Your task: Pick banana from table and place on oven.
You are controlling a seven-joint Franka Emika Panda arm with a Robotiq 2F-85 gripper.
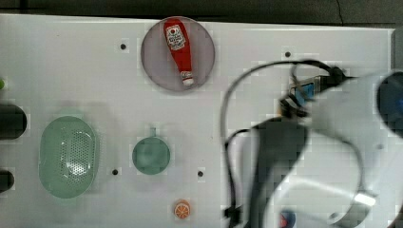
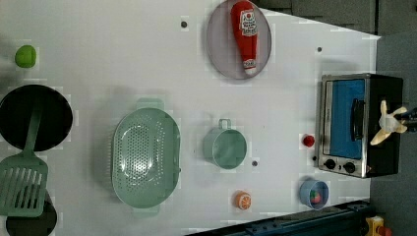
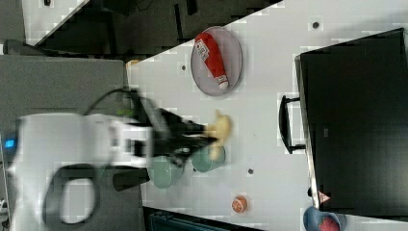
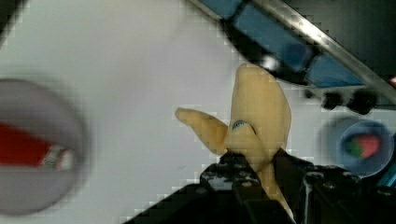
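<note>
Above the table (image 3: 269,144), between the grey plate (image 3: 216,61) and the small green cup (image 3: 208,159) in the right view, you can see your arm reaching down, the gripper (image 3: 204,136) clamped on the banana (image 3: 220,130). From the left view the banana (image 2: 389,123) hangs over the oven (image 2: 361,125) top's far edge. Your wrist view shows the peeled banana (image 4: 259,121) pinched between the black fingers (image 4: 233,175). In the top view the blurred arm covers the oven and banana
</note>
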